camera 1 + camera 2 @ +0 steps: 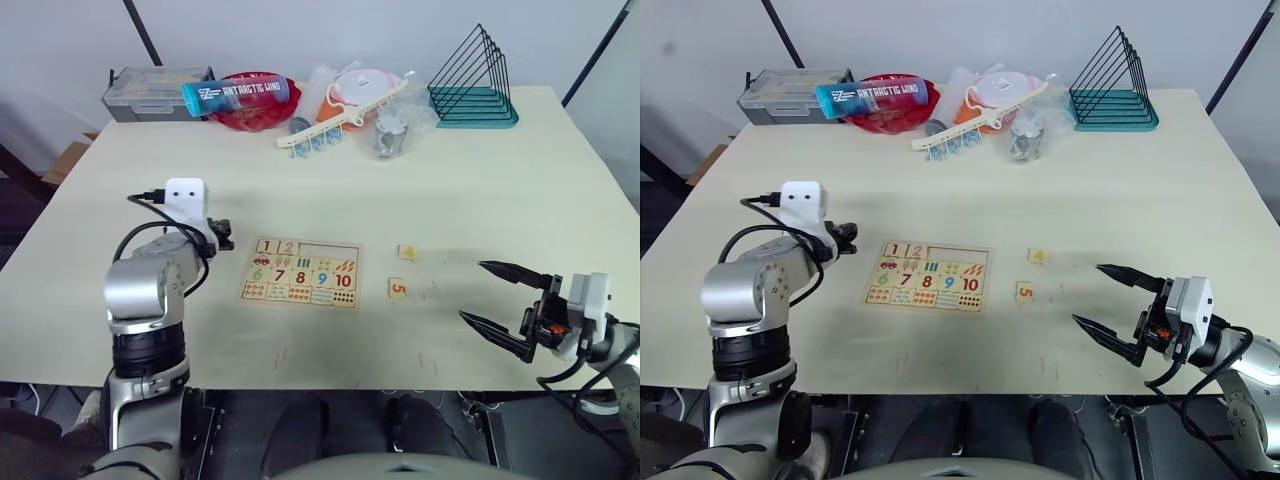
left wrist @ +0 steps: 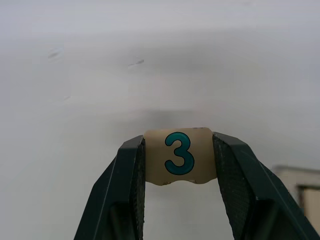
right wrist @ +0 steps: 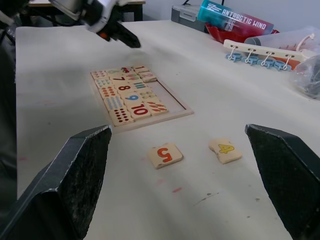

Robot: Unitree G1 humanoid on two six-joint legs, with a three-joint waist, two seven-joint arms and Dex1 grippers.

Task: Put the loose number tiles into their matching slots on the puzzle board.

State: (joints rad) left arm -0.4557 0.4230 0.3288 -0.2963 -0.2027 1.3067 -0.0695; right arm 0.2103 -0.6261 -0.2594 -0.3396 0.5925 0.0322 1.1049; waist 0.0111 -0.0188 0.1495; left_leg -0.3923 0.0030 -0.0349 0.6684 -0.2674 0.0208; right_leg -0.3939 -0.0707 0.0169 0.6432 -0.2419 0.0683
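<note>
Pale and broad, the table (image 1: 480, 190) carries the puzzle board (image 1: 300, 274) near its front edge, lying flat between the two arms. On the board, tiles 1 (image 1: 267, 246) and 2 (image 1: 287, 248) sit in the first two of the matching slots (image 1: 328, 250) along its far edge, while the other three recesses are bare wood. The left gripper (image 2: 179, 157) hangs just off the board's left far corner, its two fingers closed on the sides of the tile 3 (image 2: 180, 155), whose teal digit faces the wrist camera. Right of the board, tile 4 (image 3: 225, 149) and tile 5 (image 3: 165, 154) lie loose on the table, near each other but apart, the 5 closer to the front edge. The right gripper (image 1: 505, 303) hovers low over the table to the right of those two tiles, its jaws spread wide and holding nothing. Along the far edge sit a grey plastic box (image 1: 152, 91), a blue bottle (image 1: 236, 94) resting on a red bowl (image 1: 250, 112), a clutter of plastic items and a teal wire rack (image 1: 474, 85).
</note>
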